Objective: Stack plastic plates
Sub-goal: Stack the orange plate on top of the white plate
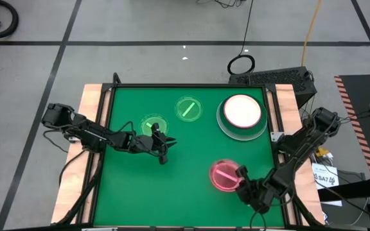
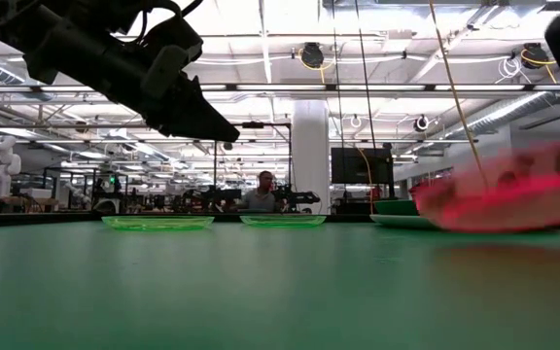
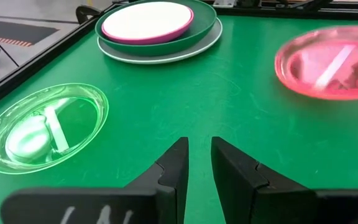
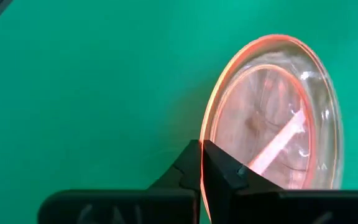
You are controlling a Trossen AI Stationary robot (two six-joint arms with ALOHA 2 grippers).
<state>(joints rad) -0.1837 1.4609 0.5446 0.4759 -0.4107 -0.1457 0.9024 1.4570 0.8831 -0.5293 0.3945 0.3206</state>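
Observation:
The translucent pink striped plate (image 1: pixel 223 174) sits near the table's near right part, with my right gripper (image 1: pixel 241 173) shut on its right rim. Two small green striped plates (image 1: pixel 153 126) (image 1: pixel 188 108) lie flat at mid table. By the far right, the cream plate (image 1: pixel 241 110) tops a stack with magenta, dark green and pale blue rims (image 1: pixel 262 128) under it. My left gripper (image 1: pixel 162 151) hovers just nearside of the nearer green plate, narrowly open (image 3: pixel 199 163) and touching nothing. My right gripper pinches the pink plate's rim (image 4: pixel 202 163) between its two fingers, one on the upper face and one beneath. It comes in slanting from the table's right side. The plate (image 2: pixel 513 194) is tilted, its held side raised and its opposite edge low by the table.
A black raised frame (image 1: pixel 172 85) borders the green mat, with wooden strips (image 1: pixel 88 109) outside it. Bare mat (image 1: pixel 146 192) spreads across the near left. Past the far right corner sits a dark keyboard-like box (image 1: pixel 275 78) with cables. A person (image 2: pixel 263 192) sits far behind the table.

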